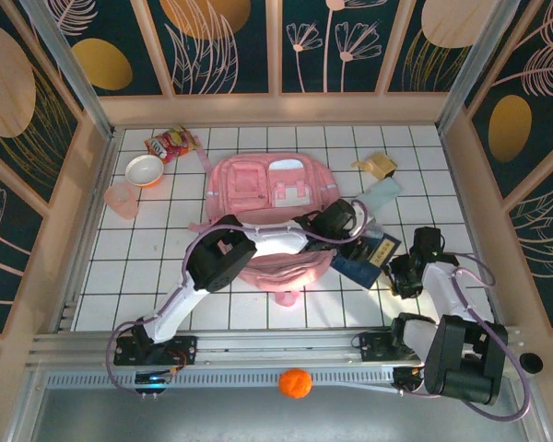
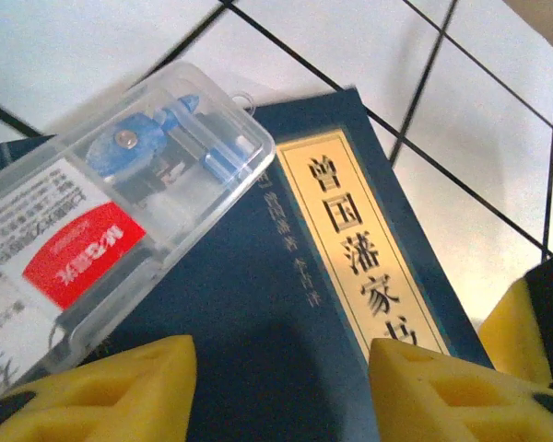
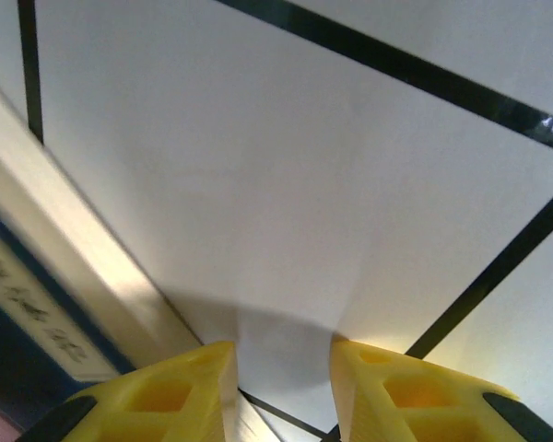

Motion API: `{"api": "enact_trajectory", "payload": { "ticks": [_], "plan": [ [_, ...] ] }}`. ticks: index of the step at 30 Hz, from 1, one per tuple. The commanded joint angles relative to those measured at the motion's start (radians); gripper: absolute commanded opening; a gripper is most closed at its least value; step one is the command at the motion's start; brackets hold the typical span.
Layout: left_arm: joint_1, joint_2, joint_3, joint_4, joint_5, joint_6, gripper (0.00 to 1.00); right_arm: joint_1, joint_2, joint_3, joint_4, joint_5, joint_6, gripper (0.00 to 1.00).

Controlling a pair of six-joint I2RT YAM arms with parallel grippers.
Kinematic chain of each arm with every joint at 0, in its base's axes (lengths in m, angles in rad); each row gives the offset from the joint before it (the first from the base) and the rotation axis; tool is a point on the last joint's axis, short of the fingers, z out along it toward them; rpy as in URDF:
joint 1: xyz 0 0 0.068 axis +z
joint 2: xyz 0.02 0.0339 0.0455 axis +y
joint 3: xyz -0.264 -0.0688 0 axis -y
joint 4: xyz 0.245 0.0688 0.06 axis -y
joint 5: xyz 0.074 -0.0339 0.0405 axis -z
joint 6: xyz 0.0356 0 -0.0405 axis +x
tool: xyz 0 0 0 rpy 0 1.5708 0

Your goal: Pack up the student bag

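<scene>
The student bag (image 1: 267, 198), a large light-pink backpack, lies flat in the middle of the table. My left arm reaches across it to the right. My left gripper (image 2: 281, 368) (image 1: 358, 241) is open just above a dark blue book (image 2: 286, 304) (image 1: 370, 258) with a gold title strip. A clear plastic case (image 2: 120, 193) holding blue drawing tools lies on the book's left part. My right gripper (image 3: 281, 368) (image 1: 394, 276) is open with a narrow gap, low over white tile at the book's right edge (image 3: 64, 267), with nothing between its fingers.
A teal flat item (image 1: 380, 195) and a tan piece (image 1: 376, 166) lie right of the bag. A bowl (image 1: 145, 169), a snack packet (image 1: 170, 143) and a pink cup (image 1: 122, 198) sit at the back left. An orange ball (image 1: 296, 382) rests by the front rail.
</scene>
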Motion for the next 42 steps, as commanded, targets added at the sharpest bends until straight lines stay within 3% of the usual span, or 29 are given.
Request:
{"api": "enact_trajectory", "payload": {
  "ticks": [1, 4, 13, 22, 28, 36, 42],
  "plan": [
    [0.017, -0.055, -0.074, -0.001, -0.051, -0.025, 0.55, 0.025, 0.044, 0.006, 0.114, -0.047, -0.045, 0.38],
    [0.023, -0.073, -0.107, -0.008, -0.095, -0.036, 0.55, 0.054, 0.069, 0.031, 0.141, -0.074, -0.067, 0.47],
    [0.034, -0.133, -0.204, -0.018, -0.105, -0.031, 0.6, 0.085, 0.054, 0.155, 0.042, -0.019, -0.15, 0.53],
    [0.066, -0.237, -0.356, 0.073, -0.044, -0.05, 0.68, 0.157, 0.131, 0.202, 0.107, -0.087, -0.218, 0.53],
    [0.083, -0.265, -0.431, 0.083, -0.058, -0.07, 0.67, 0.205, 0.249, 0.21, 0.144, -0.05, -0.252, 0.52],
    [0.083, -0.277, -0.43, -0.037, -0.076, -0.158, 0.68, 0.228, 0.29, 0.13, 0.214, -0.069, -0.21, 0.39],
    [0.083, -0.256, -0.365, -0.113, 0.019, -0.182, 0.63, 0.269, 0.254, 0.088, 0.277, -0.18, -0.144, 0.3]
  ]
}}
